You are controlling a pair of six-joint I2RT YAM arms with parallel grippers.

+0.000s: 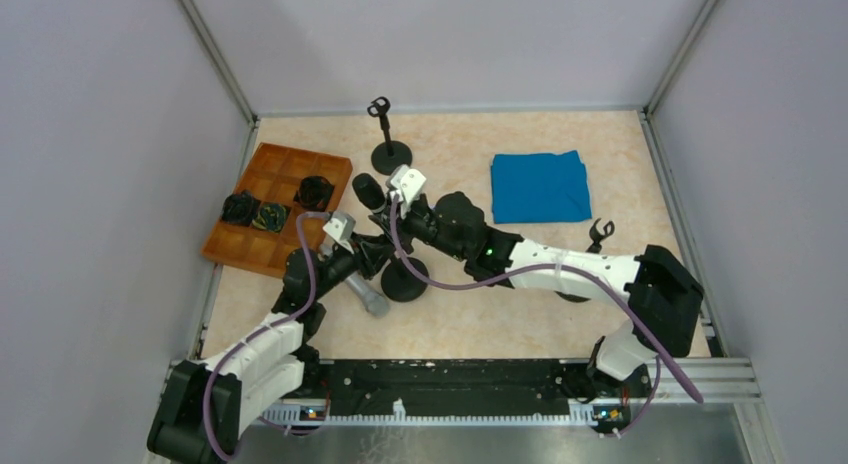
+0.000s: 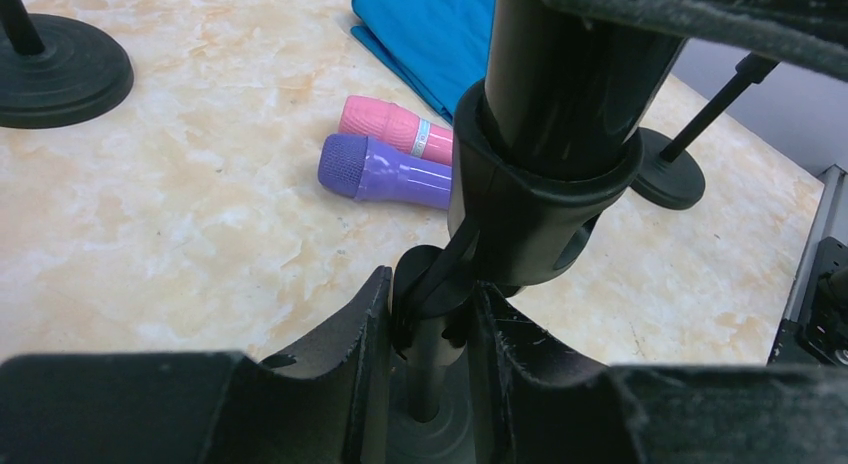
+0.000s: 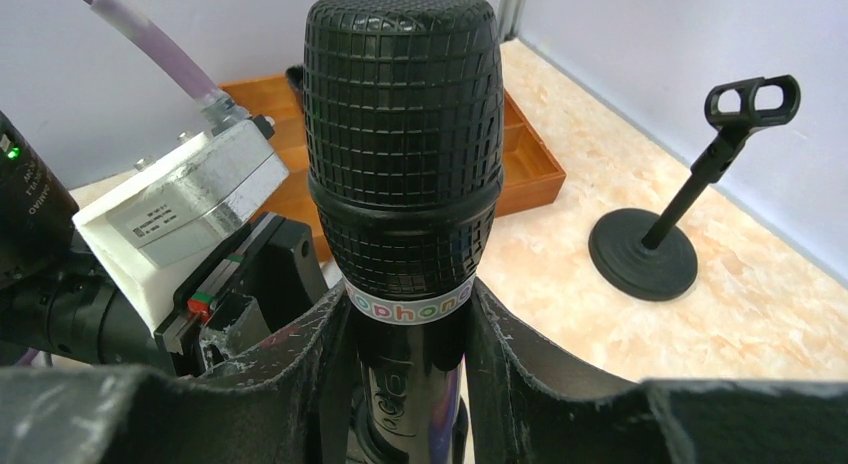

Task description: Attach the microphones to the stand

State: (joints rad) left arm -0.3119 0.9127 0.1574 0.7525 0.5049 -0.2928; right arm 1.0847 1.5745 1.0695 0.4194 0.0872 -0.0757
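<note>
My right gripper (image 1: 397, 210) is shut on a black microphone (image 3: 404, 174), with the fingers (image 3: 520, 354) on its body just below the head. The head also shows in the top view (image 1: 366, 191). The microphone's lower body (image 2: 575, 74) sits inside the clip (image 2: 530, 209) of a black stand. My left gripper (image 2: 430, 289) is shut on that stand's pole (image 2: 430, 349) just under the clip. The stand's round base (image 1: 405, 280) rests on the table. A pink microphone (image 2: 392, 126) and a purple microphone (image 2: 385, 172) lie side by side on the table beyond.
An empty stand (image 1: 386, 134) is at the back centre and also shows in the right wrist view (image 3: 655, 234). Another empty stand (image 1: 600, 231) is at the right. A folded blue cloth (image 1: 540, 187) lies back right. A wooden tray (image 1: 275, 249) with dark items is at the left.
</note>
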